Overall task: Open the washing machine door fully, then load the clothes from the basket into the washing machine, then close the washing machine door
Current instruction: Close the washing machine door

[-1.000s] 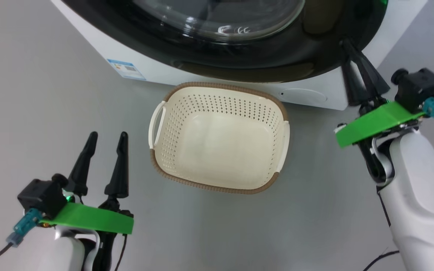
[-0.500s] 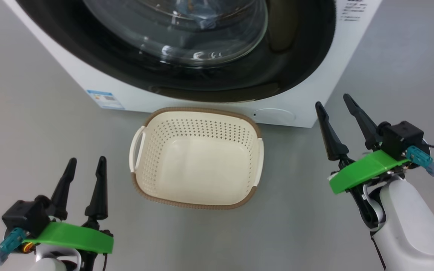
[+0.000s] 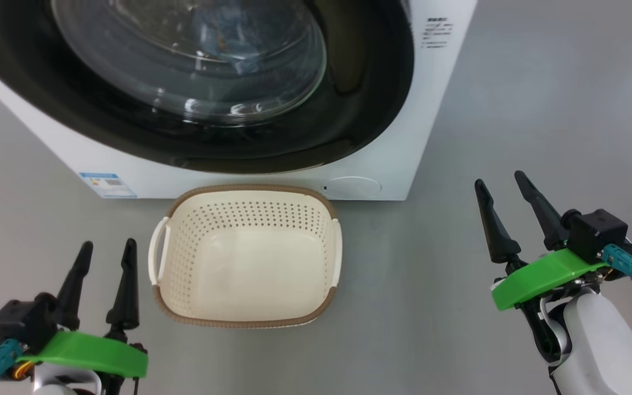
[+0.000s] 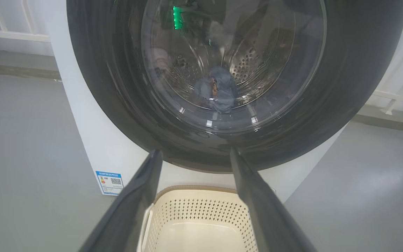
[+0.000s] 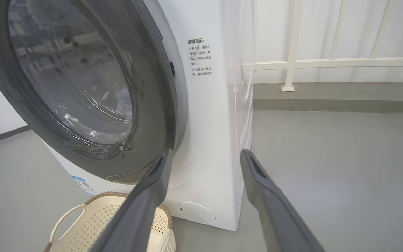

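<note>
The white washing machine (image 3: 382, 137) stands ahead with its black-rimmed glass door (image 3: 349, 99) shut flat against the front. Through the glass, light-blue clothes (image 4: 219, 91) lie in the steel drum. The cream basket (image 3: 247, 255) sits on the floor in front of the machine with nothing in it. My left gripper (image 3: 105, 249) is open at the lower left, beside the basket's left handle. Well right of the machine, my right gripper (image 3: 500, 182) hangs open over the floor. Neither gripper holds anything. The door (image 5: 152, 70) and basket (image 5: 82, 224) also appear in the right wrist view.
Grey floor (image 3: 541, 82) spreads around the machine, with wide room to its right. A white railing (image 5: 292, 63) and curtain stand behind. A blue label sticker (image 3: 107, 185) marks the machine's lower left front.
The head view has pulled back and shifted. My right gripper, shut at the door's lower right rim a second ago, has opened and come away from the machine.
</note>
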### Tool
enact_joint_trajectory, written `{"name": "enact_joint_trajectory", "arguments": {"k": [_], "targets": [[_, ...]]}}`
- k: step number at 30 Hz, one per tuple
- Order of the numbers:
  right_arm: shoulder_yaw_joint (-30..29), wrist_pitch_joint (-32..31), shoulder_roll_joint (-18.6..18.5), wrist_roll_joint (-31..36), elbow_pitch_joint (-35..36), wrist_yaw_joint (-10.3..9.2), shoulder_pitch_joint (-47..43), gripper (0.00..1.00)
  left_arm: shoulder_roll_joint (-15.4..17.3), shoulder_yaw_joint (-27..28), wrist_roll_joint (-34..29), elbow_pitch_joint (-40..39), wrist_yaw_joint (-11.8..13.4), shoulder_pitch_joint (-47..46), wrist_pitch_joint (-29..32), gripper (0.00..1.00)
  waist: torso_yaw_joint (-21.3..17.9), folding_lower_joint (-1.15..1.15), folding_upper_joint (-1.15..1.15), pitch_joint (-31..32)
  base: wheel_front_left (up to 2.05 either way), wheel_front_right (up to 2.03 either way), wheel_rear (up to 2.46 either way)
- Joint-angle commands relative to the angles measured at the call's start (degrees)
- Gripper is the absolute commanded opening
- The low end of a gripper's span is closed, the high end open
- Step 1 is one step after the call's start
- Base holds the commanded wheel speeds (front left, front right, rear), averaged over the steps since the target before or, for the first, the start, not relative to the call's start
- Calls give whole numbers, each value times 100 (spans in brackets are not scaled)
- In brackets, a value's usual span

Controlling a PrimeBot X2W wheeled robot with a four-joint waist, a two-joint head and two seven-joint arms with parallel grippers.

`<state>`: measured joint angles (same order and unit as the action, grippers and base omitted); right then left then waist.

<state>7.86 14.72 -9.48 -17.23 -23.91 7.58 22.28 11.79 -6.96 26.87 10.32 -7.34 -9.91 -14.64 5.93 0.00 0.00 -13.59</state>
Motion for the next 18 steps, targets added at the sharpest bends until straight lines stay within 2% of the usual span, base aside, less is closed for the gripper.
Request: {"name": "enact_joint_trajectory", "arguments": {"k": [1, 18], "targets": [[88, 28, 36, 20, 166, -9, -135, 100, 198, 227, -8, -84, -14, 17, -36, 100, -188, 0, 0, 113, 0, 0, 0], [-167, 28, -42, -3, 262, -9, -689, 100, 232, 424, -8, -16, -14, 431, -36, 100, -690, 0, 0, 533, 0, 0, 0]]}}
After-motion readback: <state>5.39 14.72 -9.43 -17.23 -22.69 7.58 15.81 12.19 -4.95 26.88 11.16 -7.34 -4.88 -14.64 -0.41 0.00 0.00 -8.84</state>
